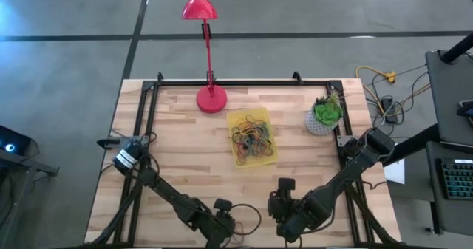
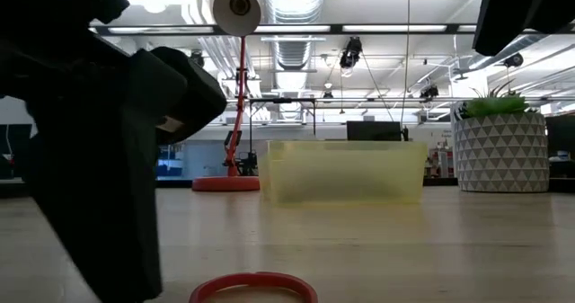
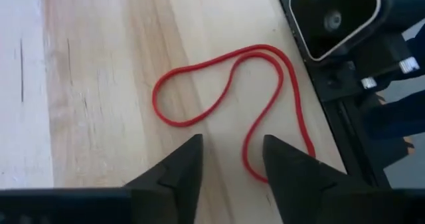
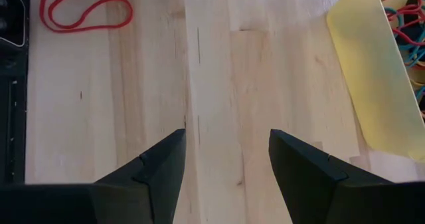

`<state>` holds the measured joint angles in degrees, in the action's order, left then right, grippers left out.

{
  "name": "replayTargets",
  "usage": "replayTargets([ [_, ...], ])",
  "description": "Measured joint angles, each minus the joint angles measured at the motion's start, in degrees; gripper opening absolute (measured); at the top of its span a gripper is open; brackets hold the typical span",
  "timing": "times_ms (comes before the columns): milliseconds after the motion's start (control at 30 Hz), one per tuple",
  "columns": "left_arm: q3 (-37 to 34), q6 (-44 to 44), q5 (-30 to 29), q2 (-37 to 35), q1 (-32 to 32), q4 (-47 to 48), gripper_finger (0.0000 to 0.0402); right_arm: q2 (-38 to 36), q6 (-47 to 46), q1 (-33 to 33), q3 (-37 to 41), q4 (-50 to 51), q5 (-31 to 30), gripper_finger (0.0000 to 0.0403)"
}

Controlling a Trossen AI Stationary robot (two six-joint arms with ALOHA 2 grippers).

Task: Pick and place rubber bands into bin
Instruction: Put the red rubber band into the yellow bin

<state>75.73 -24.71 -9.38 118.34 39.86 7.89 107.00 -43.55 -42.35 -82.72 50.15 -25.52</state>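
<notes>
Rubber bands (image 1: 251,137) heaped in bin (image 1: 266,160) mid-table, one red band (image 3: 229,101) stray at near edge, left gripper (image 3: 232,161) spread above for pinching, right gripper (image 4: 226,154) spread, idle nearby.

Pale planked wooden table (image 1: 185,153), translucent yellow plastic bin (image 2: 346,171), thin smooth red rubber band (image 3: 229,94)

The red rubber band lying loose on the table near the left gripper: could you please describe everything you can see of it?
The thin red rubber band is one floppy elastic loop, lying flat on the pale wooden table and folded into a double-lobed curve. It lies by the table's near edge, beside a dark mount, well apart from the translucent yellow bin. The left gripper hovers over it with fingers open, not touching it. The low view shows its red arc resting on the wood.
</notes>
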Motion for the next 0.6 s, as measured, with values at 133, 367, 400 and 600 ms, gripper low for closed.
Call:
replayTargets([
  [133,-0.9,0.2,0.4,0.0,0.1,-0.7,0.0099,0.0,0.0,0.0,0.0,0.0,0.0,0.0203],
  [367,-1.6,2.6,0.9,1.0,0.5,-1.0,0.0066,0.0,0.0,0.0,0.0,0.1,0.0,0.0203],
  [400,-1.6,2.6,1.3,1.2,0.4,-1.0,0.0066,0.0,0.0,0.0,0.0,0.1,0.0,0.0203],
  [600,-1.8,2.5,2.7,2.7,0.4,-0.8,0.0057,0.0,0.0,0.0,0.0,0.2,0.0,0.0203],
])
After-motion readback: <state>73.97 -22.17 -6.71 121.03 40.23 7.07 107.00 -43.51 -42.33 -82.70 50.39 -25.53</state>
